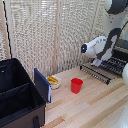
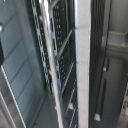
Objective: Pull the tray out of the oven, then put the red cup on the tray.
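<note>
Wire tray (image 1: 102, 68) beneath fingers (image 1: 96, 62).

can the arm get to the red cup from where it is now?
Probably yes. The red cup stands upright and alone on the wooden table, open above; the small bowl sits apart. The gripper is at the tray.

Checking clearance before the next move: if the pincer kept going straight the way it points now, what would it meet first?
Most likely the dark wire rack tray at the open silvery toaster oven; the wrist view shows its wires close ahead, though depth is unclear.
</note>
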